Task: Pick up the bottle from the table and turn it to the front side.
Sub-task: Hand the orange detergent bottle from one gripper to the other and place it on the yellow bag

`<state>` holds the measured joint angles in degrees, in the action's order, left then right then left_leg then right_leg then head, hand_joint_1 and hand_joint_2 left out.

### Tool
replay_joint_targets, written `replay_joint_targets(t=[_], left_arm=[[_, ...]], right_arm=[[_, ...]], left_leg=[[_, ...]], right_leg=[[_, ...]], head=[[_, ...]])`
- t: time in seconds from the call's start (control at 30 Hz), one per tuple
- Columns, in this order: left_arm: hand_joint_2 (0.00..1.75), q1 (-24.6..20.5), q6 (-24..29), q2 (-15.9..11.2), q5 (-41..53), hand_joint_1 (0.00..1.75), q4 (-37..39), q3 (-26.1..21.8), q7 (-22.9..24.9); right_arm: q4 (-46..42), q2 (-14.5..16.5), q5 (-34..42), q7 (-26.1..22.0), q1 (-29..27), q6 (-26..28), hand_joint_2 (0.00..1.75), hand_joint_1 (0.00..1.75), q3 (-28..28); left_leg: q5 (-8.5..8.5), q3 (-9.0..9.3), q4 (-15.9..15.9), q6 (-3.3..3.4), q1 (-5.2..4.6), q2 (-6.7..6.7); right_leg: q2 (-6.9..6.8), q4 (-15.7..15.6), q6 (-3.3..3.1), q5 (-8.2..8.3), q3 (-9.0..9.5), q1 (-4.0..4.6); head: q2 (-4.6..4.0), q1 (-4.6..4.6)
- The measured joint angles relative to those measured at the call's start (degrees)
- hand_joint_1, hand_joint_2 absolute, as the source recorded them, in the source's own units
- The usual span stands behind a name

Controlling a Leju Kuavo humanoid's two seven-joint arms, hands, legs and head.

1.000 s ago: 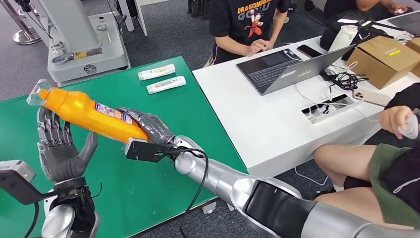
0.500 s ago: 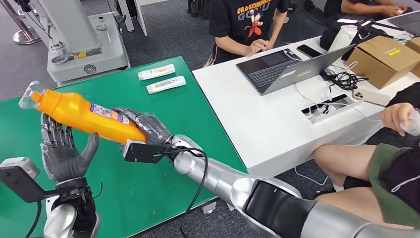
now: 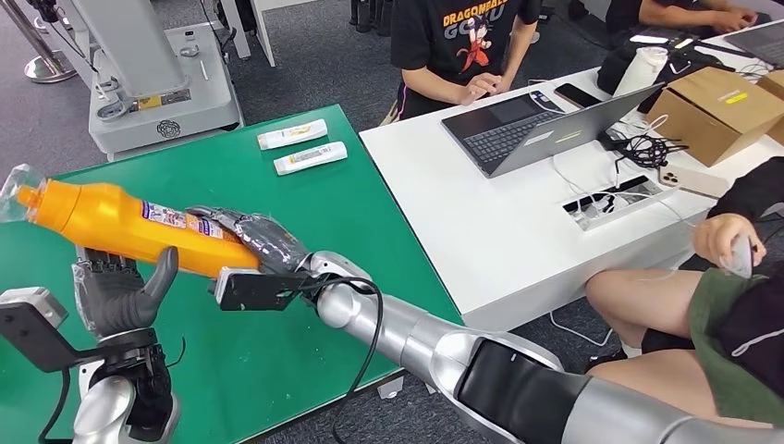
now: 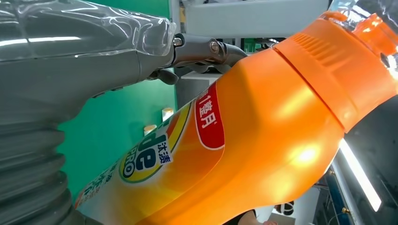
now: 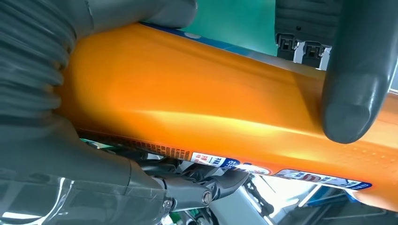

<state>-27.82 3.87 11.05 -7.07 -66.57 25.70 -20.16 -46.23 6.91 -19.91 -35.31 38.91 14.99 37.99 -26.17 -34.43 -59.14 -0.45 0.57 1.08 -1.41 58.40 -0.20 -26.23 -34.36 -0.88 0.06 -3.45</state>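
Bottle, orange and lying nearly level above the green table, was clamped at its base end in the fingers of my right hand. My left hand waited just beneath its body, fingers apart and upturned, thumb close beside it.

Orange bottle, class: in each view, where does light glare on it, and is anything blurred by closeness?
Head view: the orange bottle in the right hand is evenly lit and sharp. Left wrist view: bright spots on its shoulder; the nearby left hand looks soft. Right wrist view: a pale streak along its side.
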Motion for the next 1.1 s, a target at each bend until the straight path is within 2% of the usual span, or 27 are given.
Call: replay_joint_targets(t=[0.67,0.7,0.8,0.83,1.1], left_arm=[[1.75,0.01,0.58,-0.83,-1.43,0.01,0.15,-0.07,-0.13],[1.75,0.01,0.6,-0.83,-1.49,0.36,0.22,-0.06,-0.13],[1.75,0.01,0.5,-0.85,-1.82,1.66,0.56,-0.04,-0.16],[1.75,0.02,0.4,-0.85,-2.02,1.75,0.68,-0.02,-0.21],[1.75,0.03,-0.42,-0.78,-4.19,1.75,1.42,0.08,-0.6]], right_arm=[[7.47,0.13,-2.38,-0.75,-0.74,-1.33,1.75,1.75,2.57],[7.7,0.13,-2.37,-0.77,-0.74,-1.21,1.75,1.75,2.59],[8.19,0.13,-2.19,-0.82,-0.72,-0.66,1.75,1.75,2.62],[8.27,0.13,-2.09,-0.84,-0.72,-0.5,1.75,1.75,2.62],[8.49,0.13,-1.56,-0.78,-0.7,0.67,1.75,1.75,2.62]], left_leg=[[0.0,-0.01,0.0,0.0,0.0,0.0],[0.0,-0.01,0.0,0.0,0.0,0.0],[0.0,0.0,0.0,0.0,0.0,0.0],[0.0,0.0,0.0,0.0,0.0,0.0],[0.0,0.0,0.0,0.0,0.0,0.0]], right_leg=[[0.0,-0.01,0.0,0.0,-0.01,0.0],[0.0,-0.01,0.0,0.0,-0.01,0.0],[0.0,-0.01,0.0,0.0,-0.01,0.0],[0.0,-0.01,0.0,0.0,-0.01,0.0],[0.0,-0.01,0.0,0.0,-0.01,0.0]], head=[[0.01,0.0],[0.01,0.0],[0.01,0.0],[0.01,0.0],[0.01,0.0]])
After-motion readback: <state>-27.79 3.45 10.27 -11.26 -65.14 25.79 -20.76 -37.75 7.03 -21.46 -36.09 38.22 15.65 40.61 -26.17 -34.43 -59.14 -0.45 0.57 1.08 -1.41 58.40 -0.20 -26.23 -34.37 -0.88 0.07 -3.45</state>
